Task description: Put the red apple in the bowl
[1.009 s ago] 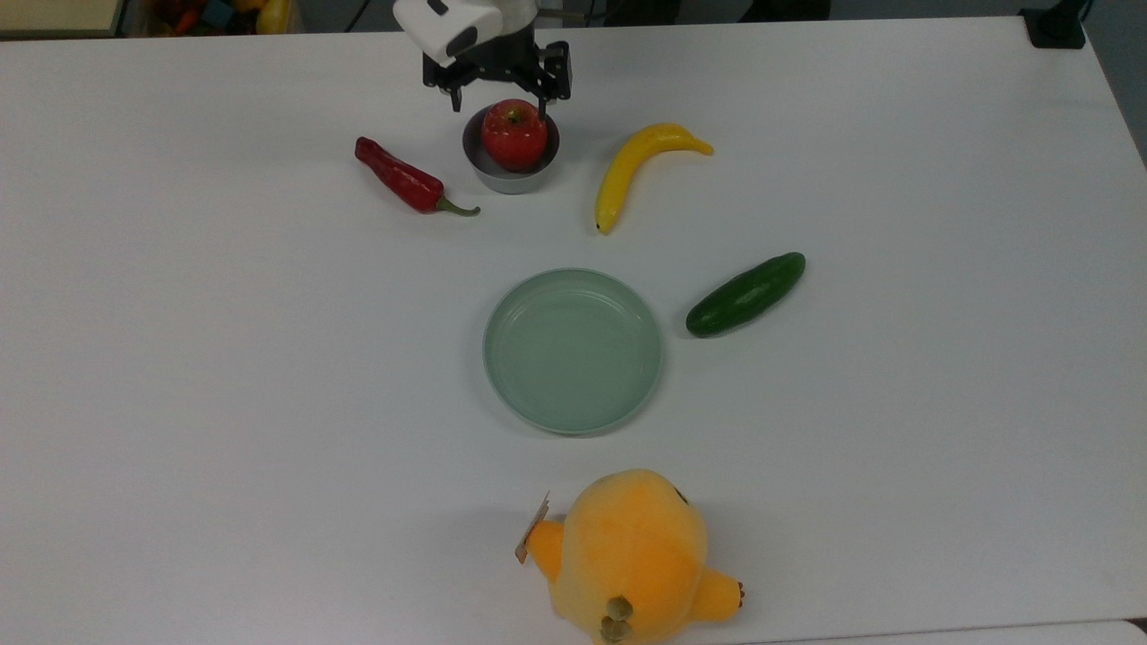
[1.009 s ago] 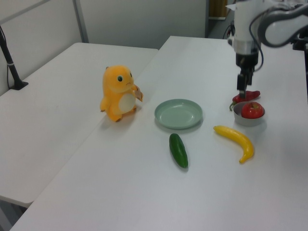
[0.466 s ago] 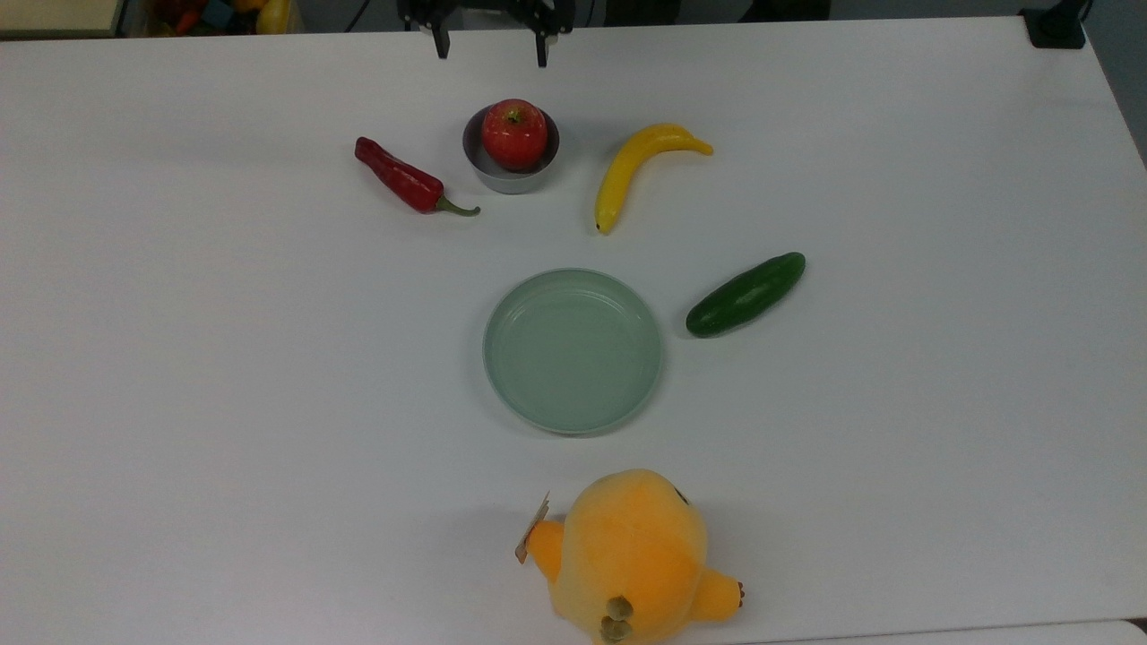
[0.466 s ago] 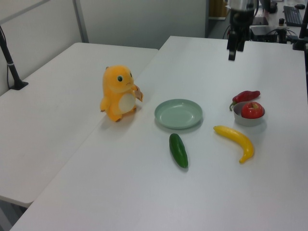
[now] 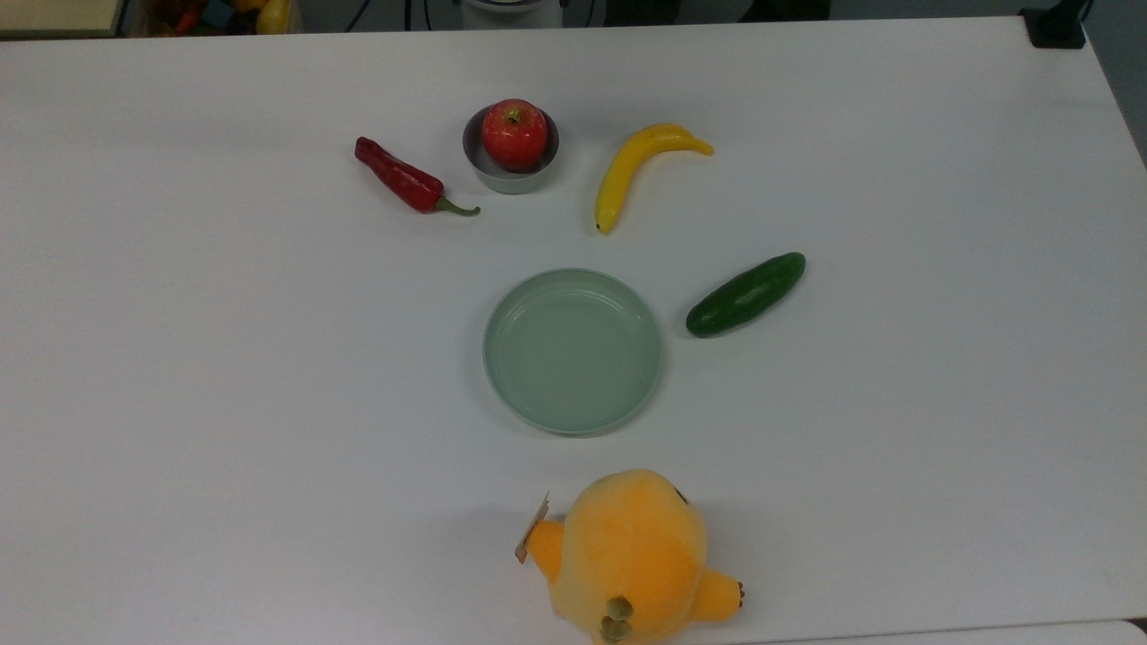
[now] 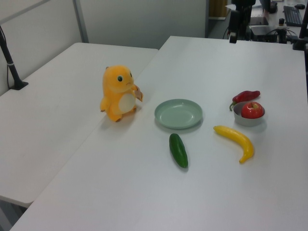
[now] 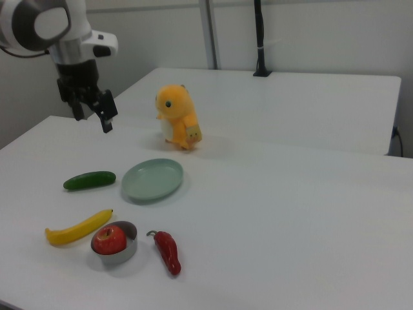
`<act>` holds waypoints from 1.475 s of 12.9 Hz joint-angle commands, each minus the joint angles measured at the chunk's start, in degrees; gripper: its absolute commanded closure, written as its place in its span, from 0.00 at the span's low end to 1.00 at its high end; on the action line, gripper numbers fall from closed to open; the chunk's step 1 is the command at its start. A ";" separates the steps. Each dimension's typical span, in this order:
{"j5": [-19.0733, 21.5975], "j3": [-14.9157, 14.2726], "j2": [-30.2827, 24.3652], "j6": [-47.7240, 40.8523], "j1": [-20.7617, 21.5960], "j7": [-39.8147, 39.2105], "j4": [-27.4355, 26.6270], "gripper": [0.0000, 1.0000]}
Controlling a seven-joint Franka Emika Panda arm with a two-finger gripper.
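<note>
Red apple (image 5: 514, 133) sits inside the bowl (image 5: 510, 176), upper centre of the top view; my gripper (image 7: 94, 108) hangs high, fingers spread and empty, so I judge the task done

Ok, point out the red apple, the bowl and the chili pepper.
red apple (image 5: 514, 134), top view, upper face beside the stem dimple
bowl (image 5: 507, 179), top view, grey outer wall below the apple
chili pepper (image 5: 401, 179), top view, middle of the red body

Nearest the pincer (image 7: 94, 121) sits the bowl, banana and chili just beside it; cucumber and green plate lie farther off.
</note>
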 commanded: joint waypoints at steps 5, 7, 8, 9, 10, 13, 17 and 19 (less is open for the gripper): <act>0.41 0.36 1.18 -5.88 0.26 0.28 5.98 0.00; 0.32 0.09 1.36 -5.44 0.17 -0.16 5.98 0.00; 0.15 0.00 1.36 -5.09 0.17 -1.38 5.89 0.00; 0.14 0.00 1.27 -5.00 0.00 -3.13 5.89 0.00; 0.14 -0.08 1.18 -4.91 -0.27 -4.63 5.80 0.00; 0.06 -0.17 1.18 -2.82 -1.24 -8.93 5.80 0.00; -0.56 -0.43 1.36 -0.78 -1.41 -13.51 5.63 0.00; -1.00 -0.44 1.62 -0.96 -1.50 -16.84 5.54 0.00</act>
